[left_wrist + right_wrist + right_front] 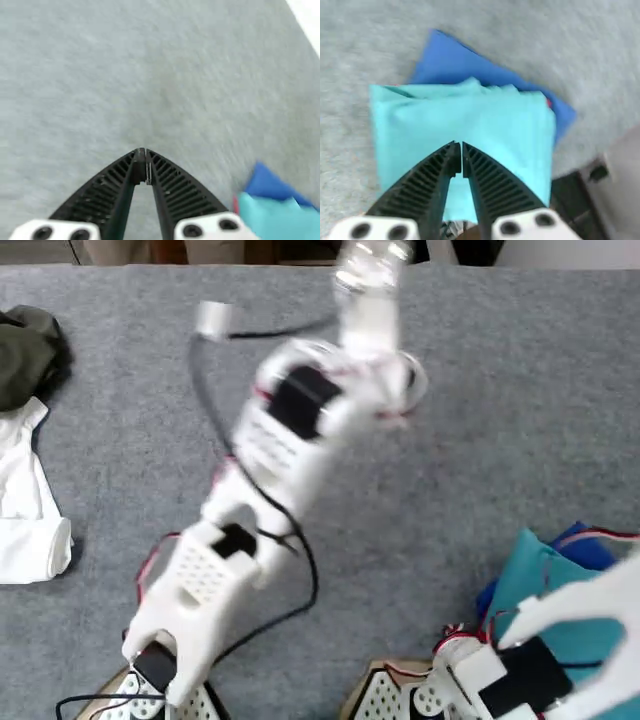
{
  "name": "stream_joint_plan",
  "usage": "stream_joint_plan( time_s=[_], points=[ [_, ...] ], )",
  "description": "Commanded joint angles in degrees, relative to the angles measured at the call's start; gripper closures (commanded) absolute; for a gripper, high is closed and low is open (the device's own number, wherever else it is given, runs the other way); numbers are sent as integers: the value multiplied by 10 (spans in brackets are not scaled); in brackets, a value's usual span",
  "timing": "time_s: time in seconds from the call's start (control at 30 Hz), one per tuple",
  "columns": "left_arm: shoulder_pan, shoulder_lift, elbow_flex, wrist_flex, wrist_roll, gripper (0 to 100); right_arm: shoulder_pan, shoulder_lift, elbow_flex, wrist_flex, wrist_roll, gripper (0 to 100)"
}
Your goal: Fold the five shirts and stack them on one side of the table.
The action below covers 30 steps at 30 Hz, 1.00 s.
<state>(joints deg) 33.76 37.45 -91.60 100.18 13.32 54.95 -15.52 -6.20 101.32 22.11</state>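
A folded teal shirt [528, 580] lies on top of a blue shirt [588, 546] at the table's near right, with a thin red edge [612, 533] showing beneath them. My right gripper [458, 147] hangs shut well above the teal shirt [470, 117], with the blue shirt [455, 65] beyond it and nothing between its fingers. My left gripper [141, 156] is shut and empty over bare grey table, far out near the back middle [368, 270]. The teal shirt [272, 215] and the blue shirt [265, 182] sit off to its side. A white shirt [25, 510] and a dark green shirt [25, 355] lie unfolded at the left edge.
The grey felt table [480, 440] stretches bare between the left pile and the right stack. A black cable [205, 390] trails from the left arm [290, 440]. Both arm bases [400, 695] stand at the near edge.
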Motion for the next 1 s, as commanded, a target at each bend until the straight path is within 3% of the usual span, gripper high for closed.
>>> stream_joint_plan(
  time_s=[0.0,0.13,0.3,0.57,0.67,0.8,0.97],
  points=[
    [-62,-80,65,6,-23,981,-90,-55,30,11,-12,989],
    [-127,-159,208,6,-40,981,-208,-113,113,10,-13,987],
    [-231,-263,381,6,-73,981,-404,-154,180,10,-47,987],
    [-479,-378,607,2,-105,980,-707,-154,152,-64,-131,985],
    [-569,-381,655,1,-108,980,-770,-144,137,-135,-146,985],
    [-673,-381,673,1,-142,980,-800,-87,129,-219,-164,982],
    [-787,-380,676,-31,-182,978,-852,16,99,-304,-167,886]
  ],
)
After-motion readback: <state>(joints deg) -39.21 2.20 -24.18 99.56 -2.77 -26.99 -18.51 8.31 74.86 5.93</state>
